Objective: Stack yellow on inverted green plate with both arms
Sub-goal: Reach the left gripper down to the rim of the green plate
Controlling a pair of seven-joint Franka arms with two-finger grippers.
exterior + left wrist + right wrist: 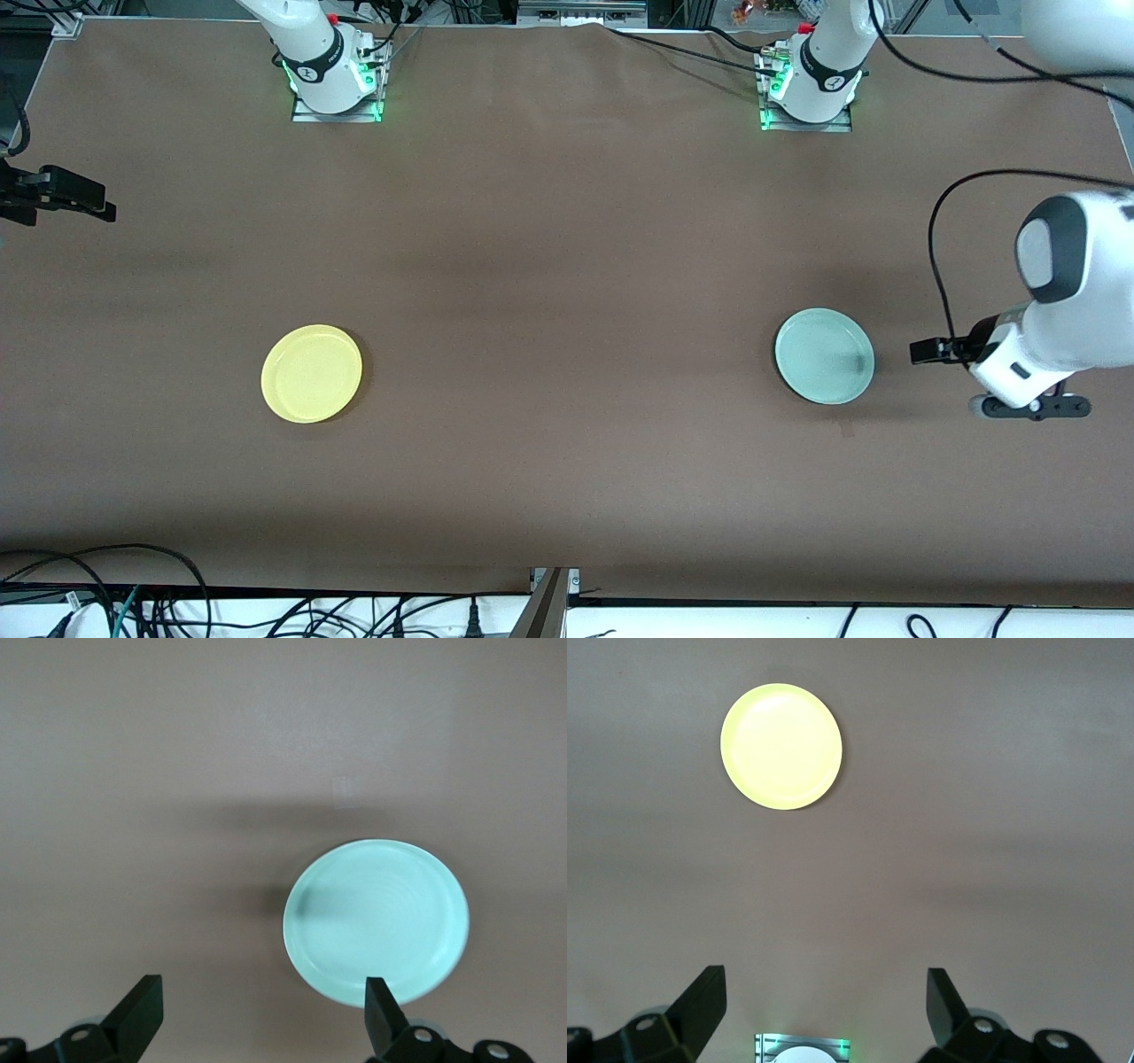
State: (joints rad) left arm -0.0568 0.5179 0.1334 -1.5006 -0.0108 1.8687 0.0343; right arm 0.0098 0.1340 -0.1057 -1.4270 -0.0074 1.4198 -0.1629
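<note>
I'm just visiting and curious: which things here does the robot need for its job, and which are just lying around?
For the job:
- yellow plate, rim up
- green plate, also rim up, not yet flipped
- left gripper, open, beside the green plate
- right gripper, open, at the right arm's end of the table

Just lying about:
- cables along the table's near edge

yellow [311, 373] toward right arm's end | green plate [824, 355] toward left arm's end

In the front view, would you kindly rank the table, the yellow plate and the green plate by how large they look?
1. Table, by far the largest.
2. Yellow plate and green plate: they look about alike in size and lie about equally near the camera, so I would not rank one above the other.
</note>
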